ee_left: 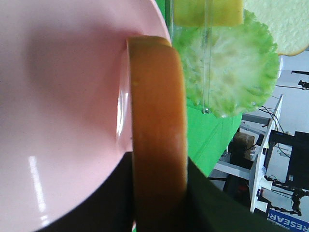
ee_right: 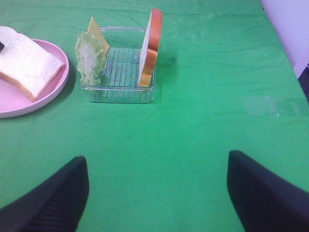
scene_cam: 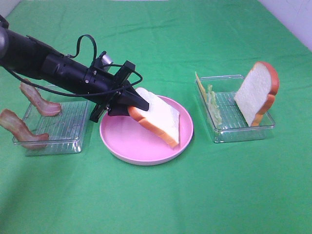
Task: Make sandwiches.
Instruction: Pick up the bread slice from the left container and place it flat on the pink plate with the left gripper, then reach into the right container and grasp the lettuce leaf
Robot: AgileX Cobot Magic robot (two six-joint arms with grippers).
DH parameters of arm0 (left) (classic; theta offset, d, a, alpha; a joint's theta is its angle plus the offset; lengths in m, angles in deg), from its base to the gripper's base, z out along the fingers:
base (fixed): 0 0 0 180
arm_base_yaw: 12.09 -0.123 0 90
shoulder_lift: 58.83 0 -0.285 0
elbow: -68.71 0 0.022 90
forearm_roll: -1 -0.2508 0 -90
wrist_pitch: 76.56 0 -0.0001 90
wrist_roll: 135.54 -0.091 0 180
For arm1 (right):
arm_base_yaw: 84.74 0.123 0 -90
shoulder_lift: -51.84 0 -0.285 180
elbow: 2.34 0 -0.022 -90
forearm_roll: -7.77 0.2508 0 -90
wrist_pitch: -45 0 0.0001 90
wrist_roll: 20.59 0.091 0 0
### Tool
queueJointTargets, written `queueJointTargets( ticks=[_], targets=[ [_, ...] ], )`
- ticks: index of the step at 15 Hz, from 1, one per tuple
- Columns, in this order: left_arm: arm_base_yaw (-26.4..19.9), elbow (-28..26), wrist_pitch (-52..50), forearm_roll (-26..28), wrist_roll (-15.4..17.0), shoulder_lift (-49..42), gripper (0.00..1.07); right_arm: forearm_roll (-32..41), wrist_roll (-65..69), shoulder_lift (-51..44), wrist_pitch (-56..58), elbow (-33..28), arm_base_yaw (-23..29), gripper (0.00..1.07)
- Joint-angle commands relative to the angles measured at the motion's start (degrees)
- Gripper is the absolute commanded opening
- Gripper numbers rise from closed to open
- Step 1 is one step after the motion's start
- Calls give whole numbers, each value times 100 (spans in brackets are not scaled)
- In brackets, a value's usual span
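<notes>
White bread slice [scene_cam: 163, 119] clamped; pink plate [scene_cam: 126, 144] beneath.

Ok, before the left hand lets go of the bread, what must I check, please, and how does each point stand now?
1. Grip: left hand shut on bread slice, ok.
2. Place: slice above pink plate, ok.
3. Slice lying flat: not ok, it is tilted.
4. Lower edge touching plate: cannot tell.
5. Other arm: right hand open, away from plate, ok.
6. Next parts ready: lettuce, cheese, second slice standing in right tray; bacon strips leaning in left tray, ok.
</notes>
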Motion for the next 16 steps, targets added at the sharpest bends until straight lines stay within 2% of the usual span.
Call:
queueJointTargets(
  ticks=[1,2,4,5,7,10,11,12,16],
  targets=[
    [34,29,57,-46,-34,-40,57,-29,-57,-80,-46,-29,-29,75],
    [34,29,11,-212,-80,-126,70,-29,-57,-80,-46,-29,-29,75],
    [34,23,-298,-722,-57,-384,73,-29,-57,-80,-46,-29,-29,75],
    [57,23,-510,-1163,120,-625,73,-29,-57,-80,-46,-29,-29,75],
    [292,23,-928,-2257,791,-997,73,-29,-57,-80,-46,-29,-29,75],
    [705,23,-1152,-4068,2240,-1495,73,-29,-57,-80,-46,-29,-29,75],
    [739,23,-1089,-4412,2498,-1627,73,-29,-57,-80,-46,-29,-29,75],
    [756,23,-934,-4813,2905,-1845,73,-29,-57,-80,-46,-29,-29,75],
    [756,23,241,-6096,3495,-3065,73,-29,-57,-80,-46,-29,-29,75]
  ],
)
